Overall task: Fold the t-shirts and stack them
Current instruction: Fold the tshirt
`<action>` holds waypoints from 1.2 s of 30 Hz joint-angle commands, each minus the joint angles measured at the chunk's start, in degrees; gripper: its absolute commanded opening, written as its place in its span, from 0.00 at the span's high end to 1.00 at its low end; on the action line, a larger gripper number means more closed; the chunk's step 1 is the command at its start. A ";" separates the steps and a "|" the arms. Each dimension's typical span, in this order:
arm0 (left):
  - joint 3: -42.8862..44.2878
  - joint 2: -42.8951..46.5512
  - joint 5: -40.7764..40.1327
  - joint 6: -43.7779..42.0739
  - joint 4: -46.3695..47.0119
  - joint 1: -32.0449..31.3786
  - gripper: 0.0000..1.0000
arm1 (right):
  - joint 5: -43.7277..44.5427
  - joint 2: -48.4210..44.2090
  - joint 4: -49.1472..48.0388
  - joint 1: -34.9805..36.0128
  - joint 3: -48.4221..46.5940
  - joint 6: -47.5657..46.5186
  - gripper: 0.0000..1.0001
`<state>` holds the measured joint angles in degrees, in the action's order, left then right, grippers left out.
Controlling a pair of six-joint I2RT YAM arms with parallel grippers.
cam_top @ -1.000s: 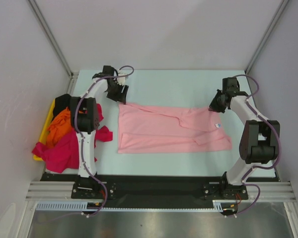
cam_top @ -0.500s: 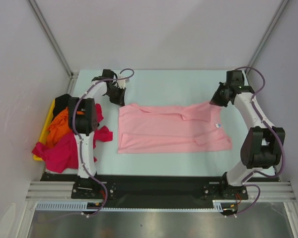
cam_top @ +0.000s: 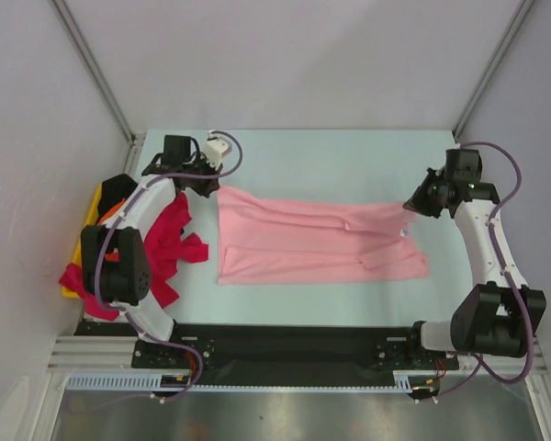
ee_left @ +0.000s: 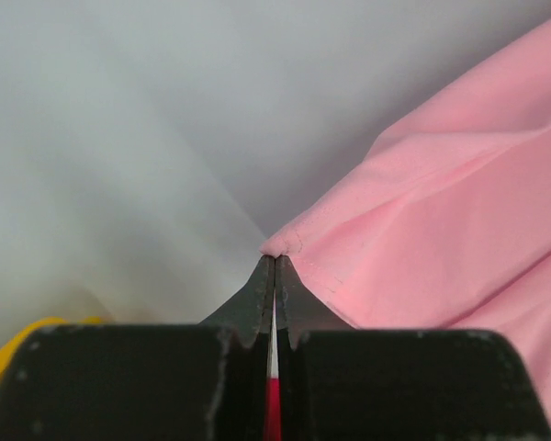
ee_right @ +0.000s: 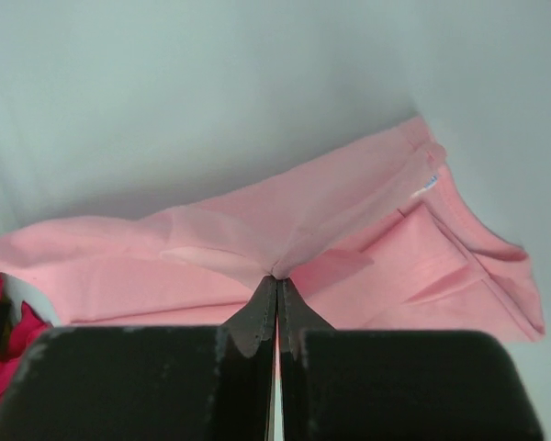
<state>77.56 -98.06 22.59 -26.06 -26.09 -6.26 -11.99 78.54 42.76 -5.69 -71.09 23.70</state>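
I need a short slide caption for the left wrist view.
Left gripper pinching one corner of the pink t-shirt, fingers shut.

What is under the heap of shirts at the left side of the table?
A yellow tray: only bits of its rim show beside the black shirt and the magenta shirt. The rest is covered by cloth and the left arm.

— What colours do you have?
— I see a plain light pink t-shirt (cam_top: 321, 237) on a pale blue-green table (cam_top: 349, 156); my left tool (ee_left: 275, 262) and right tool (ee_right: 276, 280) are black.
— And the heap?
— A magenta-red shirt (cam_top: 172, 234), plain, over a yellow tray (cam_top: 67, 292).
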 commanded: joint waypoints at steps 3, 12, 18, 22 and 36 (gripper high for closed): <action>-7.15 5.59 -0.96 -11.37 0.60 -3.05 1.00 | -2.60 -2.17 -3.92 -1.42 5.69 -0.50 1.00; -19.28 14.30 -1.85 -22.01 -1.77 -5.87 1.00 | -3.30 -4.19 0.31 -5.91 8.68 -2.70 1.00; -22.54 15.00 -3.78 -25.62 -2.12 -7.01 1.00 | -4.35 -2.43 -1.28 -10.28 13.78 -2.61 1.00; -21.13 15.18 -0.98 -26.84 -5.45 -6.83 1.00 | -5.68 -2.08 0.30 -12.32 13.08 -4.10 1.00; -2.51 3.24 -4.56 -14.63 5.43 -4.46 1.00 | -6.38 11.09 -13.84 -6.62 1.67 3.27 1.00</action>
<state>70.41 -92.29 19.46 -44.36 -25.54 -11.05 -18.41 85.89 35.44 -14.20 -64.20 24.43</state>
